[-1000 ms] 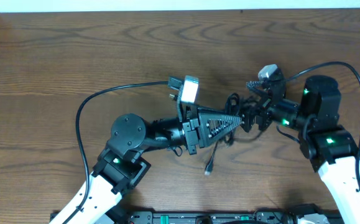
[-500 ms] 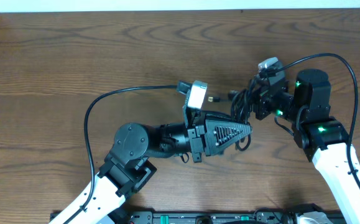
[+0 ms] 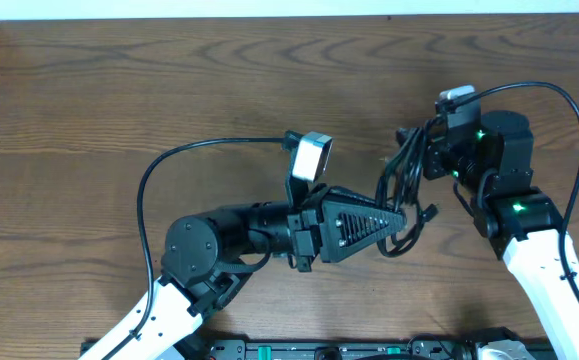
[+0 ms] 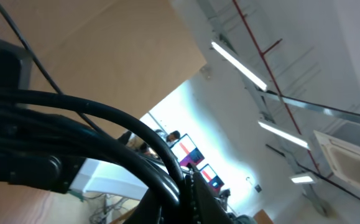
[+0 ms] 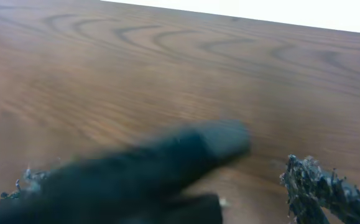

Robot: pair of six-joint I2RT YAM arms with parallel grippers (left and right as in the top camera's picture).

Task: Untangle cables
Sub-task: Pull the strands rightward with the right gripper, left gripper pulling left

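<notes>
The cables [image 3: 405, 190] hang as 1 black tangle right of the table's [image 3: 169, 80] centre, strung between the 2 grippers. The left gripper [image 3: 401, 217] reaches in from the left, its jaws drawn together to a point on the near strands. The right gripper [image 3: 427, 160] meets the far end; its wrist view shows 2 fingertips [image 5: 316, 186] beside a blurred black shape [image 5: 161, 162], so its grip cannot be told.

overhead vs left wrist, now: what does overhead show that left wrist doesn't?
Only overhead: the wooden table, and the cables bunched between the left pincer and the right pincer. Only left wrist: ceiling lights and distant screens, as it points upward. Both: black cables, very close in the wrist view.
</notes>
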